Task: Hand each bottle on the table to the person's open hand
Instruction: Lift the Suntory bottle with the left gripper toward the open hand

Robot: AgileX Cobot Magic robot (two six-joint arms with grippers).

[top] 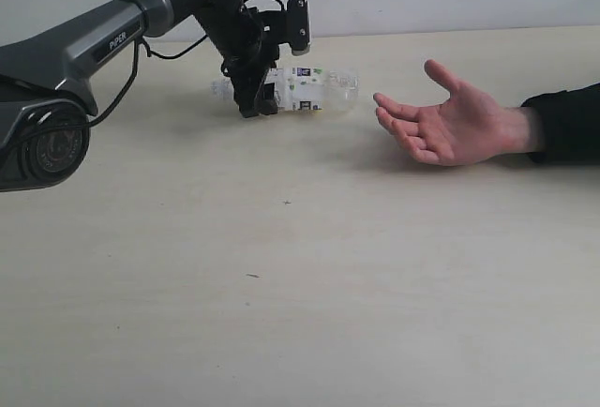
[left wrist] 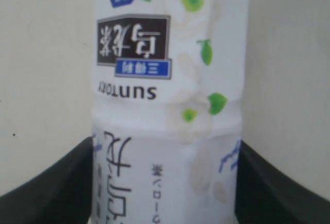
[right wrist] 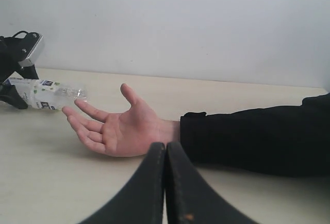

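Note:
One bottle [top: 314, 88] lies on its side at the far part of the table [top: 281, 285]; it is clear with a white label printed with green dots. My left gripper [top: 265, 97] is shut on its labelled body. In the left wrist view the bottle [left wrist: 165, 105] fills the frame, and both fingers of that gripper [left wrist: 165, 146] press against its sides. Its clear end points toward the person's open hand [top: 450, 126], palm up, a short gap to its right. My right gripper [right wrist: 165, 146] is shut and empty, high over the table in front of the hand [right wrist: 121, 128]. The bottle [right wrist: 49, 95] is beyond the fingertips.
The person's black sleeve [top: 567, 126] lies along the table at the right edge. My left arm reaches in from the left edge, with a cable looping from the arm. A pale wall backs the table.

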